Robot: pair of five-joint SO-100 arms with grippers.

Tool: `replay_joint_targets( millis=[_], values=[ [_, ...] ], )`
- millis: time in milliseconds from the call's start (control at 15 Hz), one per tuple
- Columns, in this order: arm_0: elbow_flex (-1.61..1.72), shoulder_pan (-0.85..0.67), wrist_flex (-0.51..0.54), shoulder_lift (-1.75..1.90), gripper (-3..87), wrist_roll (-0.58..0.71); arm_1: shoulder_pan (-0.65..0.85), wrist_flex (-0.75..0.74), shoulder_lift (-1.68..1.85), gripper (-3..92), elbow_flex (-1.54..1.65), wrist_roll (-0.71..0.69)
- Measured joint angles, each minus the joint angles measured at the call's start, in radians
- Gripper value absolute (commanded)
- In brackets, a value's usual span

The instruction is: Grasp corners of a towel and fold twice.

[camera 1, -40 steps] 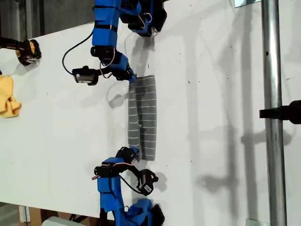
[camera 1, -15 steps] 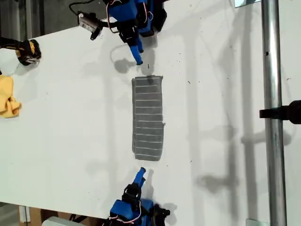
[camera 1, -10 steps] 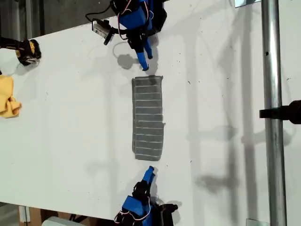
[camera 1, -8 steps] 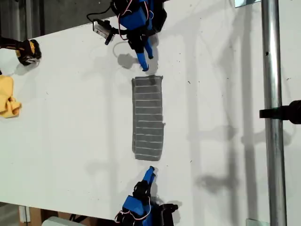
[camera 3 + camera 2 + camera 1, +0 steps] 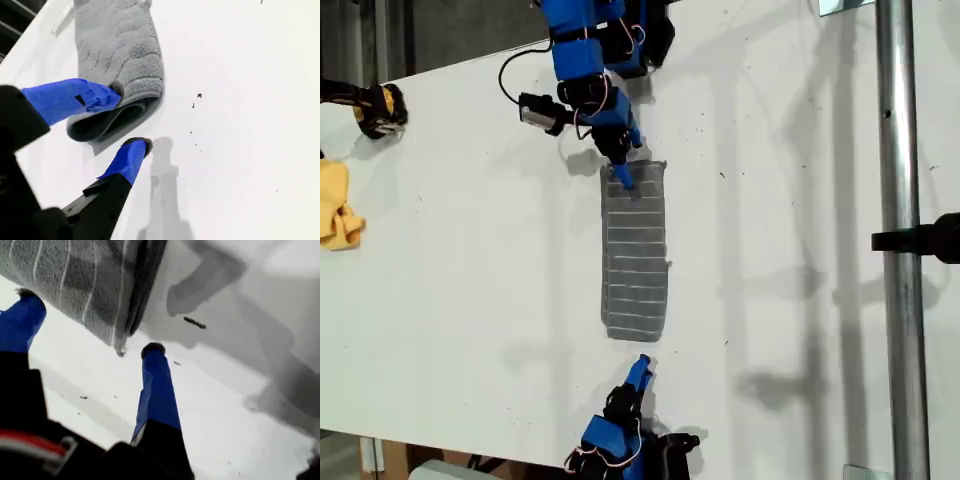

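towel [image 5: 635, 255]: folded into a narrow strip, flat mid-table [image 5: 470, 250], well right of the yellow cloth [image 5: 338, 212] in the exterior view
my first gripper [image 5: 87, 320]: jaws apart over the strip's upper-end corner in the exterior view, gripping nothing
my second gripper [image 5: 129, 115]: jaws apart at the lower end, not closed on it

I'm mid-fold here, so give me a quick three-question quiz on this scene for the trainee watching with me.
1. True or false: the towel lies folded into a narrow strip on the table.
2. What lies at the exterior view's left edge? A: a yellow cloth. B: a red cup. C: a sponge.
3. Fill in: the jaws of my second hand are ____.
Key: 1 true; 2 A; 3 open.
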Motion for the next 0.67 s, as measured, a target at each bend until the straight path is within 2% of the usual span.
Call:
replay_joint_targets(
  millis=[133,400,533,667],
  values=[
    [0.000,0.025,0.012,0.000,16.2,-0.025,0.061,-0.063,-0.268,41.4,-0.106,-0.069],
    [0.000,0.057,0.018,0.000,16.2,-0.049,0.107,0.020,-0.408,39.9,-0.218,-0.124],
    [0.000,0.060,0.018,0.000,16.2,-0.049,0.107,0.014,-0.411,28.5,-0.218,-0.144],
    [0.000,0.061,0.018,0.000,16.2,-0.049,0.107,-0.049,-0.439,21.4,-0.245,-0.152]
  ],
)
